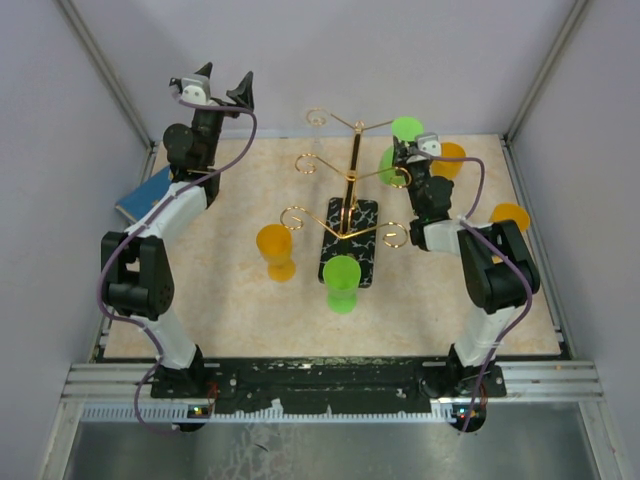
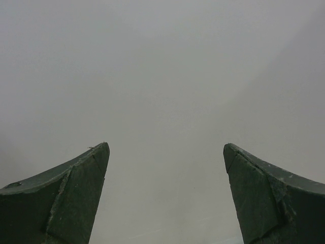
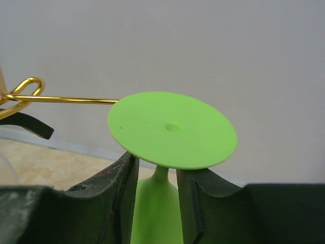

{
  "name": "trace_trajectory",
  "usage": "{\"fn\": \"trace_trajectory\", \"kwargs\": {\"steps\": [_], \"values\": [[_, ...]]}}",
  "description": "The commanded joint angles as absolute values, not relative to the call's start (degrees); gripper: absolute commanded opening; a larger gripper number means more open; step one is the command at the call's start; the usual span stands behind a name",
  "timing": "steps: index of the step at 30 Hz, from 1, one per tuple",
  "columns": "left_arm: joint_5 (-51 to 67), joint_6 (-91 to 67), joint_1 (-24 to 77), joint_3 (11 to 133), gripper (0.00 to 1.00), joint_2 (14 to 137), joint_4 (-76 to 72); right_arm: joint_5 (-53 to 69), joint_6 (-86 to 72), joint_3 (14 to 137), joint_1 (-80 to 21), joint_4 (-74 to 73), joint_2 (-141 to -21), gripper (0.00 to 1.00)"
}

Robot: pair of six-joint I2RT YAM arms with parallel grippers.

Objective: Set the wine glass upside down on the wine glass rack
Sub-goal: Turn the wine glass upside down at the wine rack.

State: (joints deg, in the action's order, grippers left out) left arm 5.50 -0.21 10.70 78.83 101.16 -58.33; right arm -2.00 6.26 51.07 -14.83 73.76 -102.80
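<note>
Right gripper [image 3: 157, 170]: part closed, one finger on each side of the stem of the wine glass [image 3: 172, 127]. Slim gaps show beside the stem just under the foot. Lower down the green body fills the space between the fingers, so I cannot tell whether they press on it.
Wine glass: lime green and upside down, flat round foot on top, bowl hanging below between the fingers.
Wine glass, position: at the tip of the upper right arm of the wine glass rack [image 1: 352, 175], right of centre, toward the back of the table [image 1: 230, 320]. From above, the foot [image 1: 405, 128] sits at the arm's end.
Rack arm, wrist view: a gold wire [image 3: 66, 99] runs in from the left to the foot's left edge. Whether the foot rests on it cannot be told.
Rack: gold wire stand, upright on its black marbled base at table centre.
Left gripper [image 1: 225, 78]: raised high at the far left, jaws wide apart and holding nothing. Its own camera sees only blank wall between the fingertips [image 2: 96, 157].
Second green glass [image 1: 342, 283]: at the near end of the rack's base.
Orange glass [image 1: 274, 250]: on the table just left of the base.
Other orange glasses: one [image 1: 447, 158] just behind the right gripper [image 1: 403, 152], one [image 1: 510, 215] beside the right arm, both partly hidden.
Blue flat object [image 1: 145, 193]: at the table's left edge, by the left arm.
</note>
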Motion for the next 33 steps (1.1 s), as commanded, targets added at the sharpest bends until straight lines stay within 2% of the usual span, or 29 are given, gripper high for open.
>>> {"fn": "trace_trajectory", "kwargs": {"steps": [1, 4, 14, 24, 33], "values": [[6.2, -0.7, 10.2, 78.4, 0.99, 100.9, -60.2, 4.7, 6.9, 51.3, -16.2, 77.3, -100.9, 0.40], [6.2, -0.8, 10.2, 78.5, 0.99, 101.1, -60.3, 4.5, 7.2, 50.5, -16.1, 77.2, -100.0, 0.47], [5.9, -1.6, 10.2, 78.8, 0.99, 101.8, -60.6, -3.7, 9.0, 43.5, -15.9, 75.9, -91.4, 0.56], [6.3, -2.7, 10.2, 78.7, 0.99, 102.6, -61.1, -8.3, 5.0, 43.6, -13.9, 63.7, -87.0, 0.61], [6.3, -2.5, 10.2, 79.1, 0.99, 103.7, -61.9, -10.4, 3.1, 38.4, -12.1, 60.4, -82.9, 0.66]]}}
